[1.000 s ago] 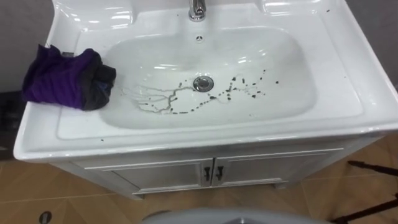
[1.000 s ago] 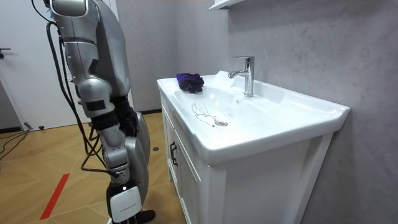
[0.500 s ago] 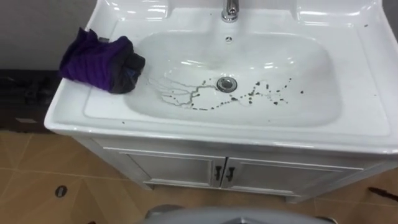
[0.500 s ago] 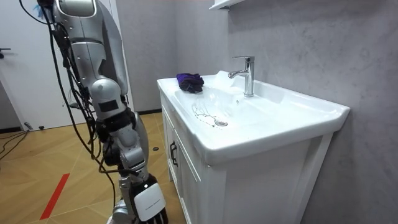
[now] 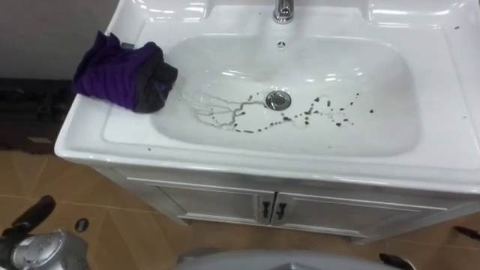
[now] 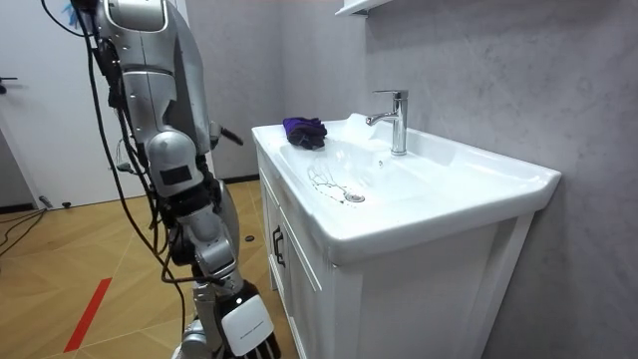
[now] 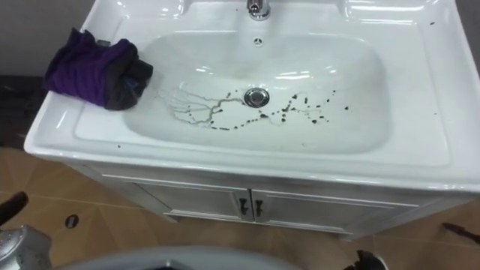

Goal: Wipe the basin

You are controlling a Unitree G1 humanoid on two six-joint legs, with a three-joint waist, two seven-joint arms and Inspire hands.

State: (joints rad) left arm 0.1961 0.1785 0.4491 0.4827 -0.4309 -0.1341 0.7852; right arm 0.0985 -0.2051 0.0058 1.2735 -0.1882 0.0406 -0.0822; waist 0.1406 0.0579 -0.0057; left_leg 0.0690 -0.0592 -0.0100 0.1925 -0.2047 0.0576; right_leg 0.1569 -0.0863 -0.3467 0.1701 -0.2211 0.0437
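The white basin (image 5: 225, 120) has dark specks and thin dark streaks (image 5: 315, 114) spread around its drain (image 5: 277, 99). A crumpled purple and dark grey cloth (image 5: 120, 71) lies on the basin's left rim, with one end hanging over into the bowl. My left hand (image 5: 34, 214) shows at the lower left, below the counter's edge and well away from the cloth, with one dark finger held straight. In the room view I stand in front of the vanity, with my left hand (image 6: 227, 136) raised beside my torso. My right hand (image 6: 249, 334) hangs low by the cabinet.
A chrome faucet (image 6: 397, 120) stands at the back of the basin. White cabinet doors (image 5: 225, 206) with dark handles are below the counter. The floor is wood, with a red strip (image 6: 88, 311) behind me.
The eye view has shifted, so the cloth and basin sit further right. My left hand has come up into the lower left. In the room view I have come closer to the vanity.
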